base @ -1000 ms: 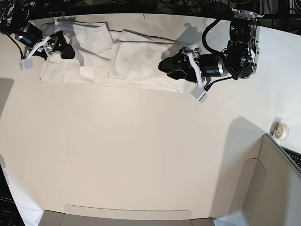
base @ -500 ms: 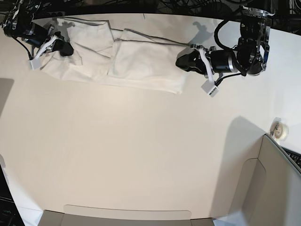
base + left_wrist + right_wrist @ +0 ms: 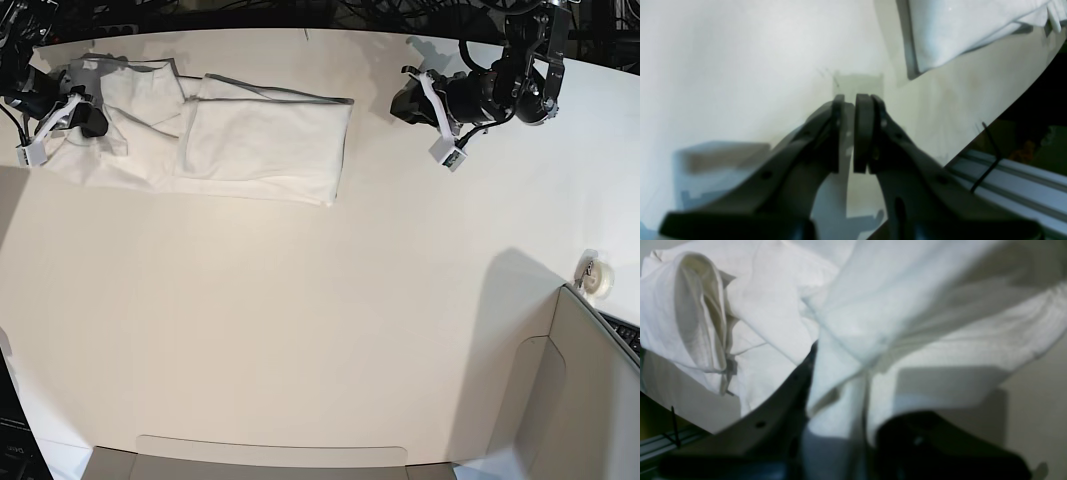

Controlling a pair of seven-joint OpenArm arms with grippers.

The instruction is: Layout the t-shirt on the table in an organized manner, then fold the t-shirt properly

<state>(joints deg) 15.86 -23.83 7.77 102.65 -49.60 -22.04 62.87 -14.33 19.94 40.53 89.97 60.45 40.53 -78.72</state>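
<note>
The white t-shirt [image 3: 260,140] lies folded into a long band along the far left edge of the table [image 3: 300,320], plain side up, no print showing. At its left end my right gripper [image 3: 92,117] is shut on a bunch of cloth; the right wrist view shows the t-shirt [image 3: 907,290] draped over and pinched in the right gripper [image 3: 843,376]. My left gripper [image 3: 402,100] hovers to the right of the shirt, apart from it. In the left wrist view the left gripper [image 3: 853,100] has its jaws almost together with nothing between them, and a t-shirt corner [image 3: 957,33] lies beyond.
A grey-white box panel [image 3: 590,400] fills the near right corner, with a small tape roll [image 3: 597,275] just above it. A flat panel [image 3: 270,455] lies at the near edge. The table's curved edge [image 3: 1007,110] and a metal rail [image 3: 1023,180] run close beside the left gripper.
The right gripper closed on the shirt's left end and dragged the whole shirt leftward. The left gripper left the shirt's right edge, closed empty and drew back up to the right.
</note>
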